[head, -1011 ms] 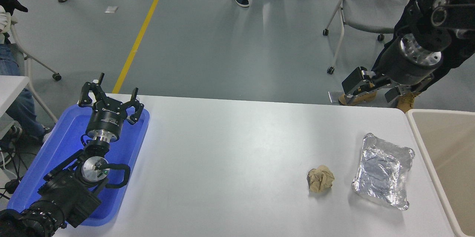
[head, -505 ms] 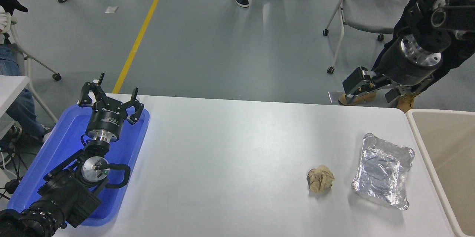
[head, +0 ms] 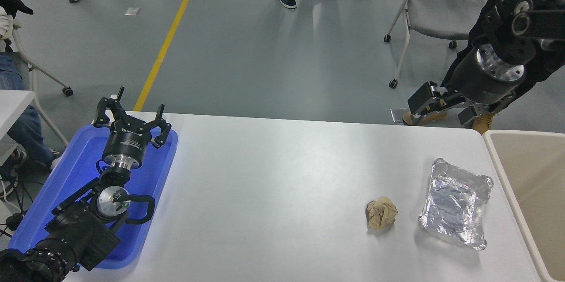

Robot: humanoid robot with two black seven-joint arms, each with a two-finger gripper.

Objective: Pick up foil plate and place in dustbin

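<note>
Foil plate [head: 456,203] sits untouched on the white desk [head: 273,185], near its right edge, just beside the beige dustbin [head: 529,185]. Right tool [head: 443,104] hangs beyond the desk's far edge, well above and apart from the plate, jaws spread and holding nothing. Over the last second it has barely drifted, so I judge the reach hasn't truly begun. Crumpled tan paper ball [head: 382,213] lies just left of the plate, apart from it, something to avoid on the descent. Left tool [head: 132,118] stays parked, fingers apart, over the blue tray [head: 150,176].
</note>
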